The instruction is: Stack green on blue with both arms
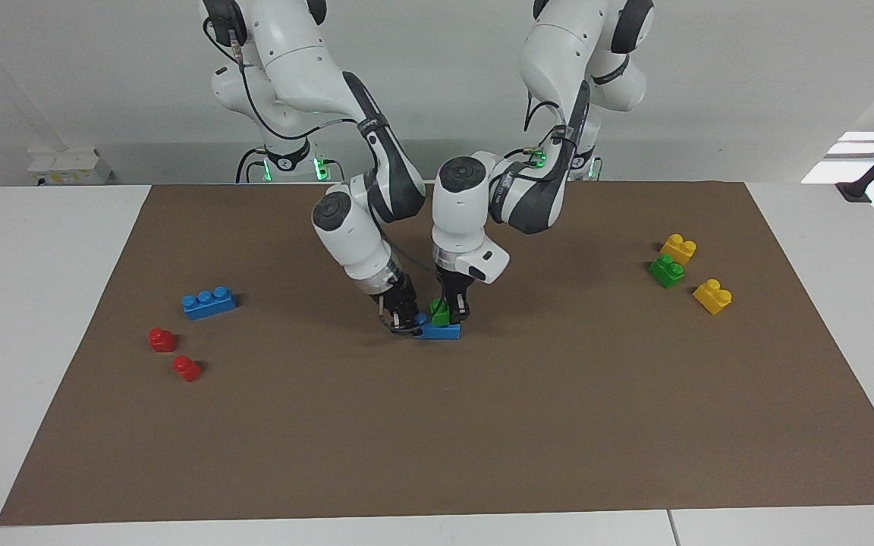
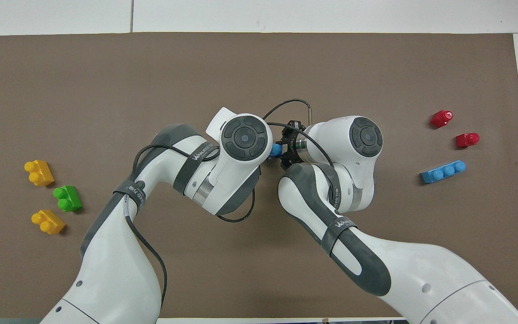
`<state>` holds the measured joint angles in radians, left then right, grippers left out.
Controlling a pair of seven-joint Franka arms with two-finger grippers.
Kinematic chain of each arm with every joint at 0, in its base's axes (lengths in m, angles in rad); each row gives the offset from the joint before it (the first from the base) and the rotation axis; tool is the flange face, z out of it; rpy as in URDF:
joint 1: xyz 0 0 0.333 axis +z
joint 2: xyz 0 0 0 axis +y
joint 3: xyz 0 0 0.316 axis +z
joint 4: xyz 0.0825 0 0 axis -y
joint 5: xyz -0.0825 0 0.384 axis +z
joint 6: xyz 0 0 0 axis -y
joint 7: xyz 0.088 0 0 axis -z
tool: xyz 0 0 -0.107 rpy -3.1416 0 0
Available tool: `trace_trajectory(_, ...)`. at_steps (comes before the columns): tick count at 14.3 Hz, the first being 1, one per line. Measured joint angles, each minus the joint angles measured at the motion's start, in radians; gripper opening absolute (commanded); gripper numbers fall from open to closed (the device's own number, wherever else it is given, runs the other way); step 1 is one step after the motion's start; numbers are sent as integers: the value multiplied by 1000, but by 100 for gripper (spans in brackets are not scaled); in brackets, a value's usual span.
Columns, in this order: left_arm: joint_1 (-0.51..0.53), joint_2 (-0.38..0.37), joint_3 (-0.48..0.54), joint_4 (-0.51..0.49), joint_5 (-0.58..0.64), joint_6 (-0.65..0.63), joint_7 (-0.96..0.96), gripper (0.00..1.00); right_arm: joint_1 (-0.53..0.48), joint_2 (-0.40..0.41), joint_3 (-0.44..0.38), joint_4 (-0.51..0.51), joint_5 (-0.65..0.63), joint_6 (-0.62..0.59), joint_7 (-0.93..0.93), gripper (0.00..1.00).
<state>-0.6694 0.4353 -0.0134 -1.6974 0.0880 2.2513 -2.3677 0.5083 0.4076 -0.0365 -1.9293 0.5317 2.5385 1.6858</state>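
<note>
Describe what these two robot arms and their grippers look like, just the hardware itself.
Both arms are glossy white jointed shells with dark grey bands and round grey caps at the joints. Grey straps with white lettering wrap the forearms. Thin black cables run loosely outside each arm. Each ends in a silver wrist ring and a small black two-finger gripper: the left gripper and the right gripper. Green lights glow near the bases.

Mid-bench, the left pincer presses a small green two-stud plastic brick onto a long blue plastic brick; the right pincer grips that blue brick at three o'clock.
</note>
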Motion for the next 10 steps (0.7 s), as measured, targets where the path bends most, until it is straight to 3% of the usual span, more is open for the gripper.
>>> trace_trajectory(10,-4,-12,0,-45,40,66,0,0,0,1,0,0,0,3,0,0)
